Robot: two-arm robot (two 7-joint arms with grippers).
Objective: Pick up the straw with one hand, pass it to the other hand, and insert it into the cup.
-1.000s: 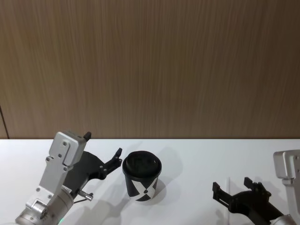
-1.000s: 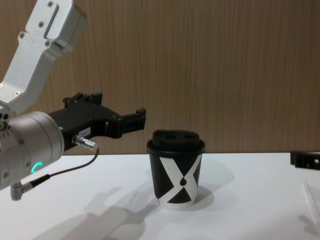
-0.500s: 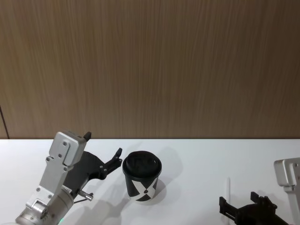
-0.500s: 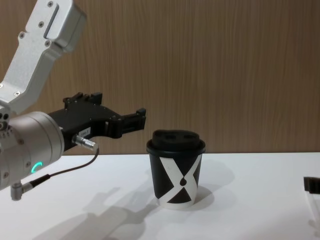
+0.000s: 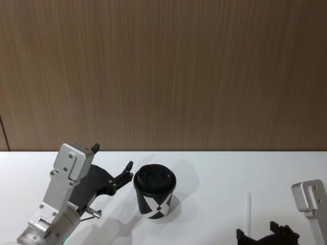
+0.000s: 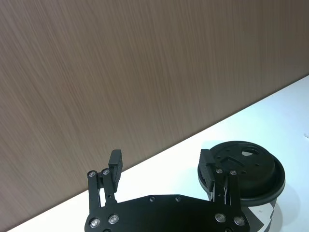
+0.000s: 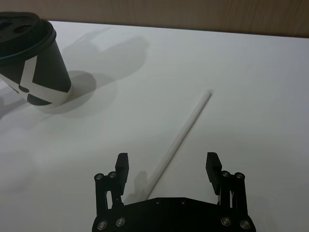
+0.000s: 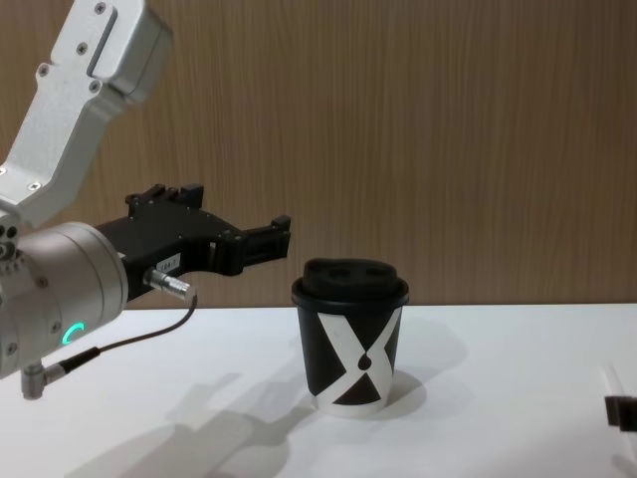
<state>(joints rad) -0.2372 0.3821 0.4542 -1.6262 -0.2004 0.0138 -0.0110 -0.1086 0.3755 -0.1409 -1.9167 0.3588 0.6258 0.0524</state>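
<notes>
The straw (image 7: 186,133) is seen lying flat on the white table (image 7: 270,72), to the right of the cup (image 7: 36,63) and well apart from it. The right gripper (image 7: 167,169) is held low over the straw's near end, jaws spread wide and nothing held; that end sits between the 2 fingers, nearer 1 of them. The thin tube could be rolled aside if that finger arrives first. A hold taken so close to the end could leave it tilted, which would spoil the handover. The left gripper (image 6: 160,162) is held above the table just beside the cup, also wide open and empty. Whether 1 finger touches the lid (image 6: 244,162) cannot be told, so the cup could be nudged.
</notes>
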